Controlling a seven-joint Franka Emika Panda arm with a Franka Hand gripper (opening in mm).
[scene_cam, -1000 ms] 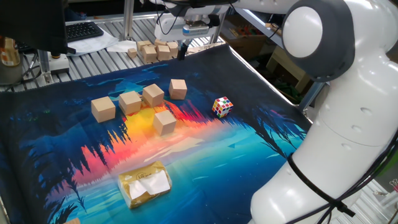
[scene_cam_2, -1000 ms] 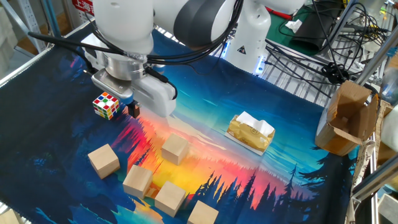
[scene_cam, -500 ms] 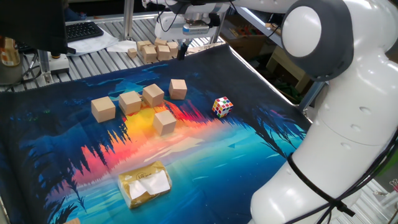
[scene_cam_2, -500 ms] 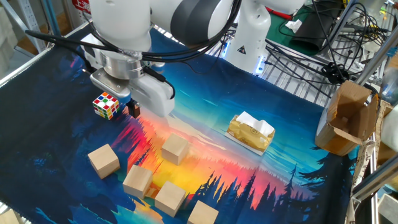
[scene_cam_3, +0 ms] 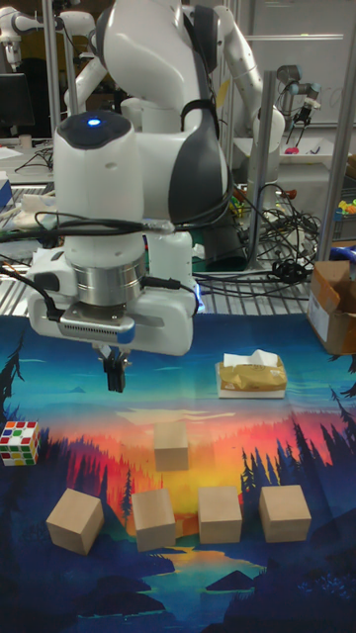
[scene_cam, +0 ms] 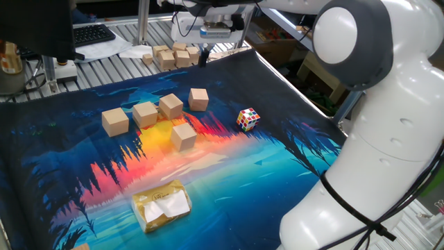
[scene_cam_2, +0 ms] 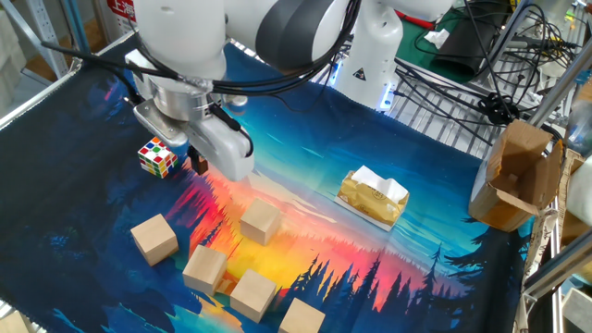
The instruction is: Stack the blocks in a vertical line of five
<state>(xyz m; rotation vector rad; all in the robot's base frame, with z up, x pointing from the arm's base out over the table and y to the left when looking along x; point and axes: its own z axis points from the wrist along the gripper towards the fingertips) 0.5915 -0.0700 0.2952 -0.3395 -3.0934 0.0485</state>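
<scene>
Five tan wooden blocks lie apart on the printed mat, none stacked. Four form a loose row [scene_cam: 115,121] [scene_cam: 145,114] [scene_cam: 171,106] [scene_cam: 198,98], and the fifth [scene_cam: 184,135] sits in front of it. The tall fixed view shows the row [scene_cam_3: 75,520] [scene_cam_3: 154,518] [scene_cam_3: 221,513] [scene_cam_3: 285,512] with the lone block [scene_cam_3: 171,445] behind it. My gripper [scene_cam_3: 116,373] hangs above the mat, up and left of the lone block [scene_cam_2: 260,222] and beside the puzzle cube [scene_cam_2: 158,156]. Its dark fingers [scene_cam_2: 198,165] are shut, with nothing between them.
A yellowish wrapped packet [scene_cam: 161,205] lies on the mat near its front edge. The multicoloured puzzle cube [scene_cam: 248,119] sits right of the blocks. Several small wooden pieces [scene_cam: 170,55] lie beyond the mat's far edge. A cardboard box [scene_cam_2: 518,176] and cables stand off to the side.
The wrist has turned a little and the gripper has stayed in place; the blocks, puzzle cube and packet have not moved.
</scene>
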